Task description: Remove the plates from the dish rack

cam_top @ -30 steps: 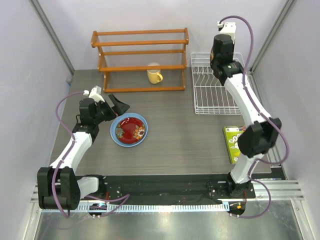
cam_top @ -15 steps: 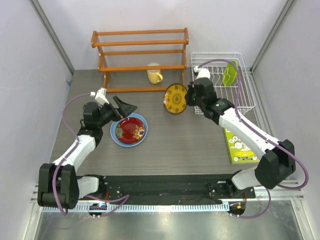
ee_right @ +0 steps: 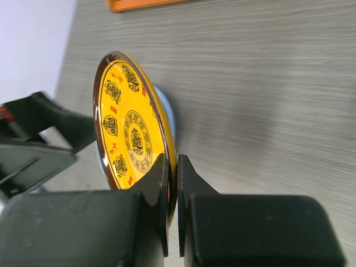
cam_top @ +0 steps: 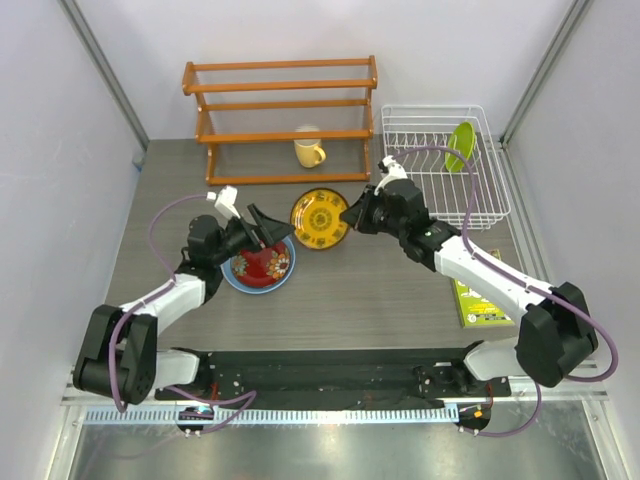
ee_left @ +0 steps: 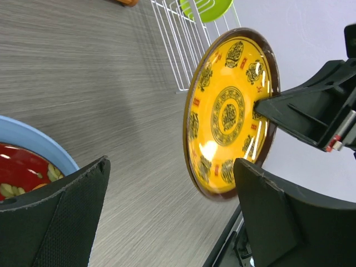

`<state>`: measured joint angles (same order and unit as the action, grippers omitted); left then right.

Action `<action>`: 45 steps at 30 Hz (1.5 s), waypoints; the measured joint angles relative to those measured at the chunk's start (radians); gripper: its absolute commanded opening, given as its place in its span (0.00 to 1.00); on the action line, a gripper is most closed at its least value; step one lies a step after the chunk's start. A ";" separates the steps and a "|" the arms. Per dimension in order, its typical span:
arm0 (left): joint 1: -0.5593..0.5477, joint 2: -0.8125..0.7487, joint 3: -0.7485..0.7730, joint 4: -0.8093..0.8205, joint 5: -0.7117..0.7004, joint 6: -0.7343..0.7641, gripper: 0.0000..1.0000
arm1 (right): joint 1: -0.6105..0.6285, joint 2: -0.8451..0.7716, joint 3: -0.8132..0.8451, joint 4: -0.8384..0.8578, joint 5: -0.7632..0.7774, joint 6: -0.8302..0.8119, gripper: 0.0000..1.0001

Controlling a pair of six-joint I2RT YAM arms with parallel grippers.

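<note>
Grey table (cam_top: 380,290), four round plates, yellow-brown patterned one (cam_top: 318,220) clamped in right gripper (cam_top: 350,215), red-on-blue pair (cam_top: 266,268) beside spread-open left gripper (cam_top: 270,232), lime-green one (cam_top: 461,146) beyond.

Bright, even overhead light; faint soft shadows; glare on the yellow plate (ee_left: 229,114); wrist-view foregrounds blurred.

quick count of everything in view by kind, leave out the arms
plates: 4 (blue plate, red plate, yellow plate, green plate)
mug: 1
dish rack: 1
shelf: 1
box: 1
total: 8
</note>
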<state>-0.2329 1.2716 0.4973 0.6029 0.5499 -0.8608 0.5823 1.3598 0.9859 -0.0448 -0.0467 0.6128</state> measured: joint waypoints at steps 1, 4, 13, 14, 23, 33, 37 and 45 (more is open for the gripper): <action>-0.008 0.008 0.000 0.013 -0.002 -0.002 0.86 | 0.005 0.000 -0.005 0.014 -0.013 0.013 0.01; -0.025 0.034 0.000 0.048 -0.009 -0.006 0.73 | 0.018 0.000 -0.017 0.061 -0.051 0.048 0.01; -0.048 0.077 0.001 0.132 0.001 -0.050 0.04 | 0.021 0.020 -0.052 0.116 -0.085 0.101 0.03; -0.048 0.077 0.001 0.134 0.002 -0.060 0.03 | 0.019 0.021 -0.055 0.118 -0.087 0.105 0.05; -0.047 0.021 0.013 0.008 -0.071 -0.018 0.00 | 0.022 0.027 -0.057 0.122 -0.093 0.108 0.58; 0.005 -0.164 0.072 -0.446 -0.336 0.144 0.00 | -0.026 -0.008 -0.025 0.000 0.002 0.015 0.63; 0.040 -0.171 0.087 -0.576 -0.388 0.164 0.00 | -0.056 -0.010 -0.024 -0.022 0.009 -0.002 0.63; 0.070 -0.158 0.084 -0.713 -0.412 0.156 0.00 | -0.103 -0.010 -0.025 -0.058 0.002 -0.025 0.63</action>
<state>-0.1627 1.1137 0.5812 -0.1101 0.1383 -0.7048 0.4789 1.3502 0.9611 -0.1028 -0.0448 0.5880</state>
